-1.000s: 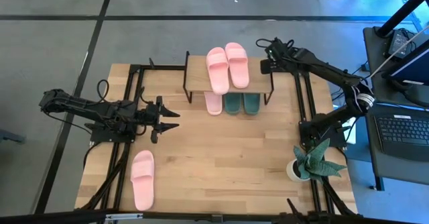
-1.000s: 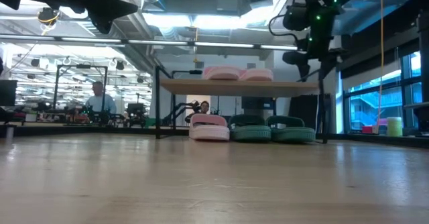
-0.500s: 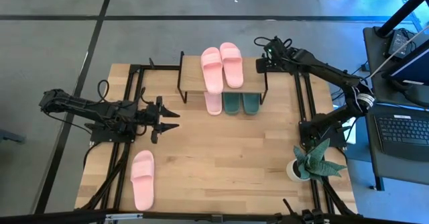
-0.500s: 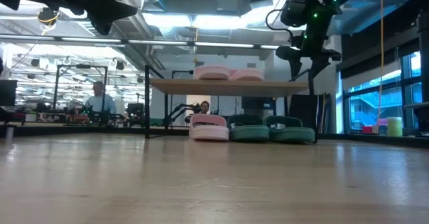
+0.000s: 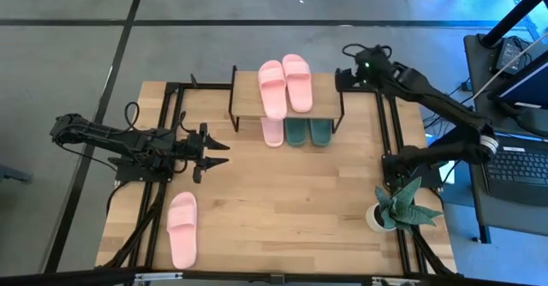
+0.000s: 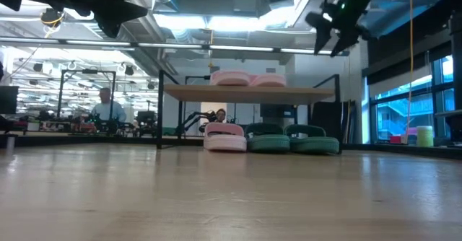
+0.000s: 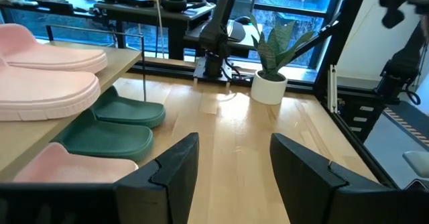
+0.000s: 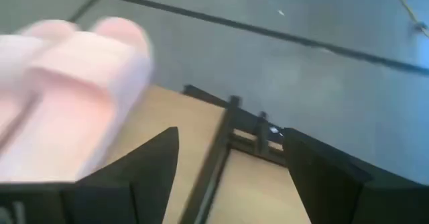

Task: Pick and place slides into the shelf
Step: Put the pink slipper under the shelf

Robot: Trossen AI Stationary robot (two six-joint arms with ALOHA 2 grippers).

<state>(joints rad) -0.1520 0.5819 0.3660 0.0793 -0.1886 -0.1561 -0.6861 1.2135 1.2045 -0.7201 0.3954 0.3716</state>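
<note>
My left gripper, fingers apart, empty: go down w/ care onto lone light-pink rubbery slide in front, grip strap squarely.

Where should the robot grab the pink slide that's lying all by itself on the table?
Probably across the wide strap of the lone pink slide, coming straight down from above. It lies flat, sole down, lengthwise toward the table's near edge, so the raised strap is the easiest part to pinch. The left gripper is open and nearest to it.
</note>
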